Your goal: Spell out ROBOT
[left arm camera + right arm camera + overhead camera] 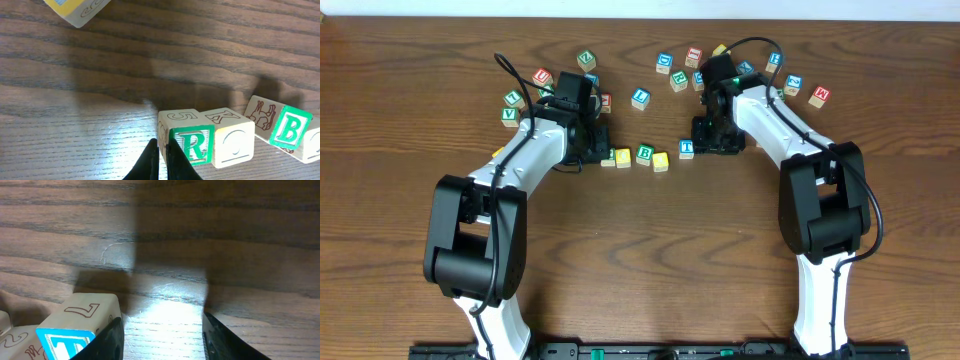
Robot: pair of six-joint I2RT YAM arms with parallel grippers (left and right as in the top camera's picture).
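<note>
Here's the row, and the B cube point(645, 153) sits at its middle, so I'll count from there. Just beside the B cube, toward the left arm, is one yellow-topped cube point(623, 157). Beyond that is the R cube point(192, 145), touching its neighbour. On the B cube's far side comes the other yellow-topped cube point(661, 160), then the T cube point(686, 148), a touch out of line with B. Spare cubes point(665, 63) lie scattered well behind B on the table point(640, 250).

The left gripper point(161, 152) is clenched tight with nothing in it, tips right up at the R cube's outer corner (a nudging pose, I'd say). The right gripper point(161, 325) has its jaws parted and empty, with the T cube just outside one finger.

These are small wooden cubes, so I'd judge them light, rigid, hard to damage, and quick to skid or twist on bare wood. They're best taken across two opposite flat sides, squarely and low. A push should meet the middle of a face, not a corner, or the cube spins.
</note>
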